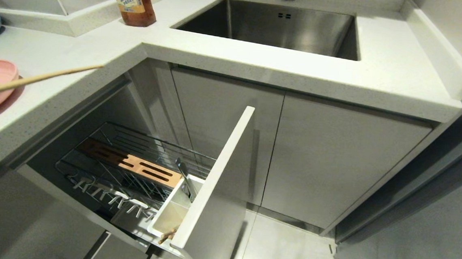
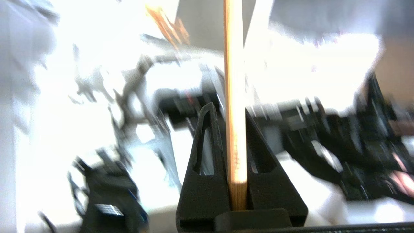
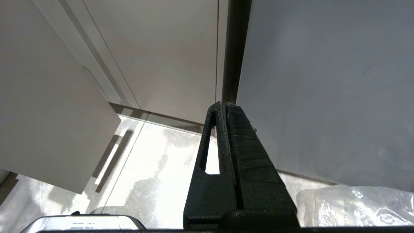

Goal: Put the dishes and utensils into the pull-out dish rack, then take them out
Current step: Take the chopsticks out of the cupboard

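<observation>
Clearly, the left gripper clenches one chopstick near its end — its long free length ahead could snag the tabletop edge and twist loose.

On my left wrist camera I see two matte black plastic fingers, each a tall triangle with a long slot cut through it. On the right wrist camera, the black fingers have the same wedge shape, one slot, and a rough, ribbed inner surface.
</observation>
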Available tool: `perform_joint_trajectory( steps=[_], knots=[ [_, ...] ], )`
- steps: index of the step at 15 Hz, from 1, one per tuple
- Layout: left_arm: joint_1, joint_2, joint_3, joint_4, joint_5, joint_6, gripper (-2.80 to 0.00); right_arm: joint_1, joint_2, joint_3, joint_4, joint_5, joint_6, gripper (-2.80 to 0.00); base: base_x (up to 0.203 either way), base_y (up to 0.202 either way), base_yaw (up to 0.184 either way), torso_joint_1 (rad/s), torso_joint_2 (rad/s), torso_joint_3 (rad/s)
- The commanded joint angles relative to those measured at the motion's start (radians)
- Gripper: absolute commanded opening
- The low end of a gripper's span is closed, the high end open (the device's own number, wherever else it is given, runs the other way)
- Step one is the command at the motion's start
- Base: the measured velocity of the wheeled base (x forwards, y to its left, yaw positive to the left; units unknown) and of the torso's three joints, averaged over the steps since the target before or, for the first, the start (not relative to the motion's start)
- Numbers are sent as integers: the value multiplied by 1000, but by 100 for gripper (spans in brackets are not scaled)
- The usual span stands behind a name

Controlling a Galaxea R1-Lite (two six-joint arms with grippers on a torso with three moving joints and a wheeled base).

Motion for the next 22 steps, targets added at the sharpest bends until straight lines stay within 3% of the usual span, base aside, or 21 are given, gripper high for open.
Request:
perform_joint_trajectory(
  steps=[1,4,6,8,11,13,17,22],
  knots=[
    [34,-23,-5,-24,78,-1,-280,0,0,2,0,0,0,-280,0,0,0,0,0,0],
    [126,18,-1,-124,354,-1,-280,1,0,2,0,0,-1,-280,0,0,0,0,0,0],
    [193,74,4,-180,465,-3,-280,0,0,3,0,0,0,-280,0,0,0,0,0,0],
    [293,129,6,-226,531,-3,-280,1,0,2,0,0,0,-280,0,0,0,0,0,0],
    [450,215,5,-332,554,28,-280,0,0,2,0,0,0,-280,0,0,0,0,0,0],
    [515,268,5,-397,555,55,-280,1,0,3,0,0,0,-280,0,0,0,0,0,0],
    [587,335,4,-502,552,103,-280,-1,0,2,0,0,0,-280,0,0,0,0,0,0],
    [635,372,5,-528,491,118,-280,1,0,2,0,0,-1,-280,0,0,0,0,0,0]
  ],
)
